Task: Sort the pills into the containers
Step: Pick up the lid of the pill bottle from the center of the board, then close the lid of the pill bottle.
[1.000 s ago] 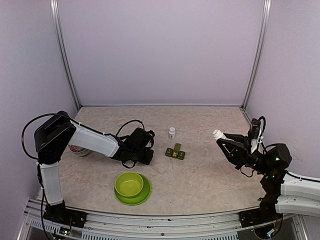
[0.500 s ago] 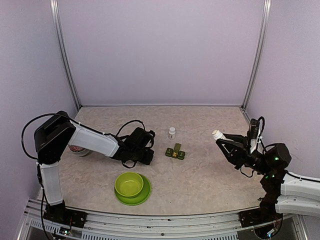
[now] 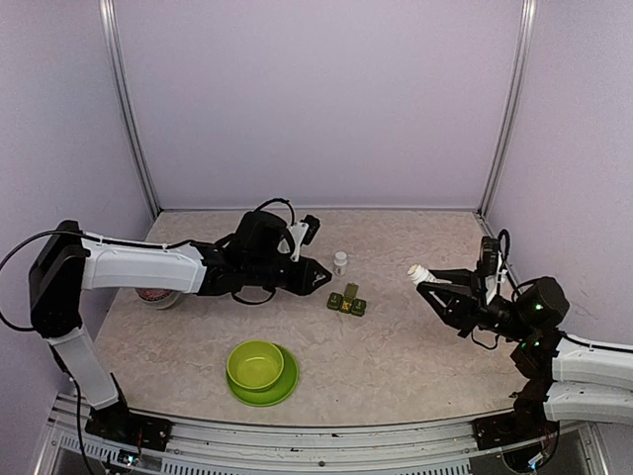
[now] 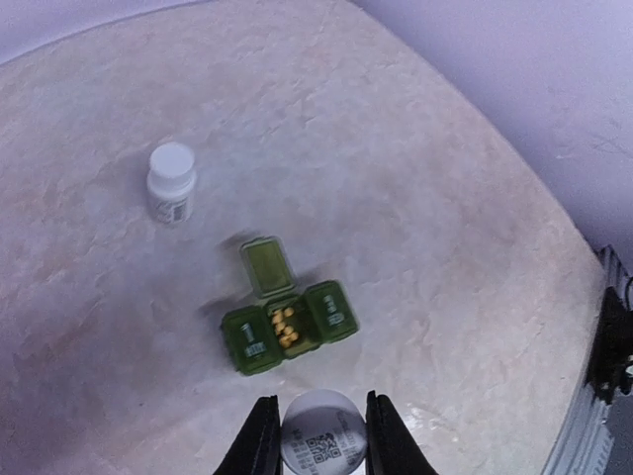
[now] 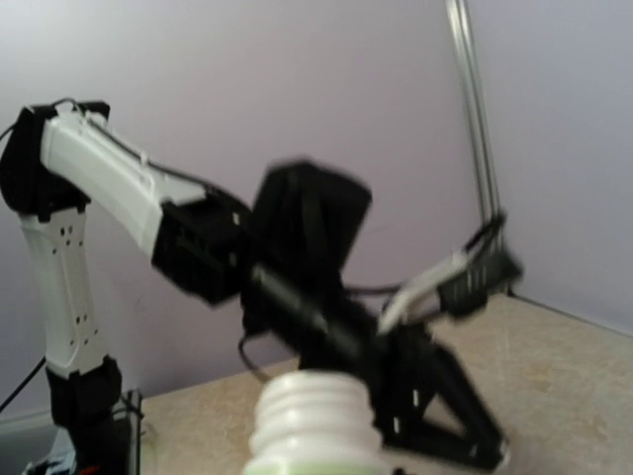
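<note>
The containers [image 4: 287, 324] are a dark green strip on the table, and its middle compartment is open with several yellow pills [image 4: 285, 327] inside. In the top view the containers [image 3: 347, 301] lie just right of my left gripper [image 3: 320, 277]. My left gripper [image 4: 320, 414] is shut on a small white round piece [image 4: 323, 445] with a printed code. I cannot tell whether that piece is a cap or a bottle end. My right gripper [image 3: 429, 282] is shut on an uncapped white bottle [image 3: 419, 270], whose threaded neck [image 5: 312, 416] fills the bottom of the right wrist view.
A capped white bottle [image 3: 340, 262] stands just behind the containers, also in the left wrist view [image 4: 171, 182]. A lime-green bowl [image 3: 255, 363] on its plate sits at the front. A round object [image 3: 153, 295] lies at the far left.
My left arm has swung up and right from beside the bowl toward the containers, and its gripper has closed. My right gripper has shifted slightly left with its bottle.
</note>
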Action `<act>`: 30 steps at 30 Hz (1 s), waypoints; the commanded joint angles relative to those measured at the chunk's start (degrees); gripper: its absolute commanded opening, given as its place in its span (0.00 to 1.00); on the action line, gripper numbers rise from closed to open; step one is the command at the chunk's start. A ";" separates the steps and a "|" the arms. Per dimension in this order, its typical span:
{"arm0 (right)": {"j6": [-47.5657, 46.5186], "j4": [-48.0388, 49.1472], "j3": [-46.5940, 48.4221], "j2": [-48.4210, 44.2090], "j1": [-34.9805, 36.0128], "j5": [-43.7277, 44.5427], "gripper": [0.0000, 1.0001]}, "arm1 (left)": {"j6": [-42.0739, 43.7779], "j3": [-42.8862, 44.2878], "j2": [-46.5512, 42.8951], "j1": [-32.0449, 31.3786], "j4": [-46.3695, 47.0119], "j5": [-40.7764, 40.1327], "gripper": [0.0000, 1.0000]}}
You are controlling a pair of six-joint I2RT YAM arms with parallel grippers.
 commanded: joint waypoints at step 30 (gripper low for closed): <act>-2.45 2.87 7.85 14.03 0.59 -5.69 0.03 | -24.94 2.15 -4.44 -3.80 27.29 29.68 0.24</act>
